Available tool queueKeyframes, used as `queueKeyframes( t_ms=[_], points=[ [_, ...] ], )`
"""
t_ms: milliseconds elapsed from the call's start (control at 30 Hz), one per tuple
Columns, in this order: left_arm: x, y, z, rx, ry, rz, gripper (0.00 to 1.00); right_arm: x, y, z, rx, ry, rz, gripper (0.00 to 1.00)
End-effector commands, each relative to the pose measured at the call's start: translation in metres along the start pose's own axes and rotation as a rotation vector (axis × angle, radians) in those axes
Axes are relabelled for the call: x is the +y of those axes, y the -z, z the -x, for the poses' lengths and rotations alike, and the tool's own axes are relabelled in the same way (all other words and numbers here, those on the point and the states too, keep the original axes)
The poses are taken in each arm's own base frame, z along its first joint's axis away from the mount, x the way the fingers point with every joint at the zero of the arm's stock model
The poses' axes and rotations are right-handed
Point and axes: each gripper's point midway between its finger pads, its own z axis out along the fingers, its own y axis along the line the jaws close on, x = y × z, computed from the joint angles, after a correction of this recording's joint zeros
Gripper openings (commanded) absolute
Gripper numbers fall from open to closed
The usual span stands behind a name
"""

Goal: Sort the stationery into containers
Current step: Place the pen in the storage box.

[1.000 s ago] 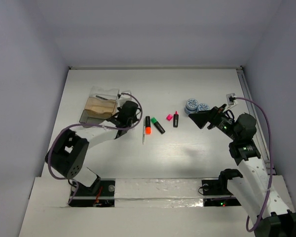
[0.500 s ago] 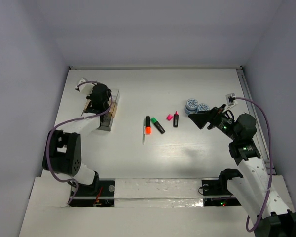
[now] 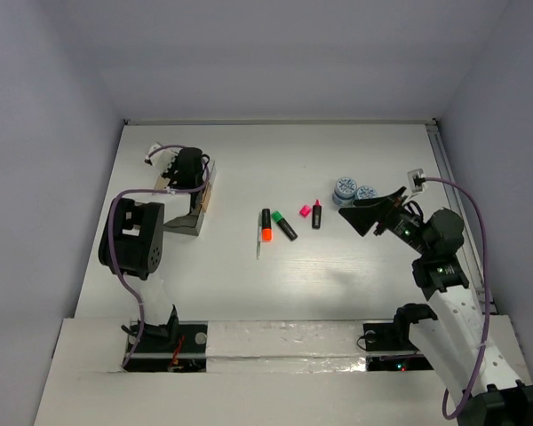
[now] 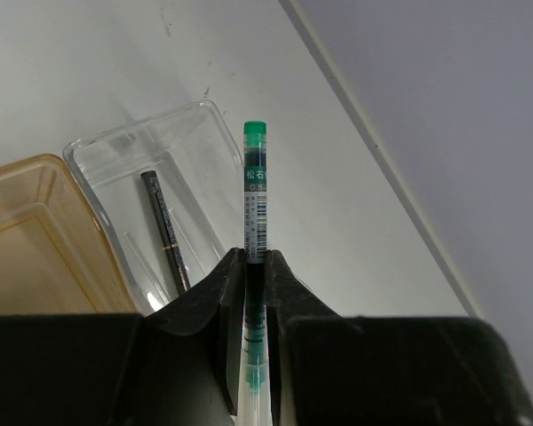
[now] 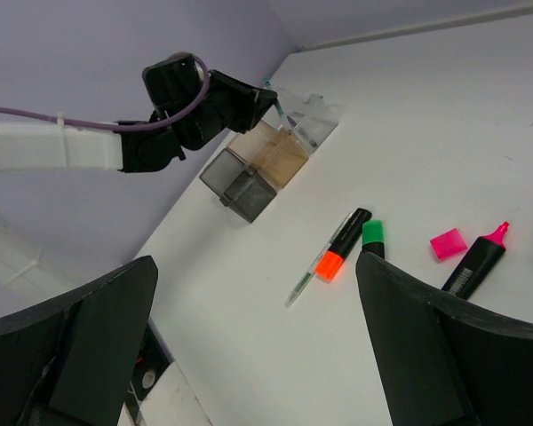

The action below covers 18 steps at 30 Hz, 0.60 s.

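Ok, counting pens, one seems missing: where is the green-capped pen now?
The green-capped pen is clamped in the left end effector, seen in the left wrist view, at the far-left clear box holding a dark pen.

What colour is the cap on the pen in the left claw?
The pen's cap is green, clearest in left wrist view.

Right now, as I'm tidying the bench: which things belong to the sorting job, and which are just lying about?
Job: green-capped pen in the left hand; boxes; dark pen inside one; loose pen; orange marker; green marker; pink marker; pink piece; two discs.
Not the job: purple cable; table.
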Motion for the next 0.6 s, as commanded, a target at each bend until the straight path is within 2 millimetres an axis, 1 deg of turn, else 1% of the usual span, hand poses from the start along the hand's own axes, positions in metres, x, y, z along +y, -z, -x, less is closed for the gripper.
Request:
queueKeyframes(
  t_ms=[0, 100, 133, 267, 400, 500, 533, 567],
  points=[
    [-0.021, -0.009, 0.03, -0.097, 0.059, -0.032, 0.0, 0.015, 0.0, 0.005, -0.025, 0.035, 0.074, 1.0],
    [-0.02, -0.012, 0.026, -0.097, 0.062, -0.032, 0.0, 0.014, -0.001, 0.004, -0.02, 0.031, 0.078, 1.0],
    [-0.021, -0.016, 0.03, -0.104, 0.071, -0.03, 0.0, 0.015, -0.001, 0.004, -0.02, 0.031, 0.079, 1.0],
    [-0.02, -0.021, 0.025, -0.103, 0.073, -0.02, 0.0, 0.015, -0.001, 0.003, -0.016, 0.029, 0.084, 1.0],
    [-0.014, -0.021, 0.019, -0.092, 0.078, -0.014, 0.0, 0.015, -0.001, 0.005, -0.024, 0.034, 0.085, 1.0],
    [-0.01, -0.019, 0.019, -0.094, 0.092, -0.015, 0.0, 0.014, -0.002, 0.004, -0.021, 0.03, 0.087, 1.0],
    [-0.008, -0.019, 0.018, -0.092, 0.09, -0.01, 0.01, 0.014, -0.002, 0.004, -0.02, 0.027, 0.086, 1.0],
    [-0.006, -0.018, 0.017, -0.09, 0.089, -0.006, 0.04, 0.015, -0.002, 0.004, -0.02, 0.027, 0.088, 1.0]
  ],
)
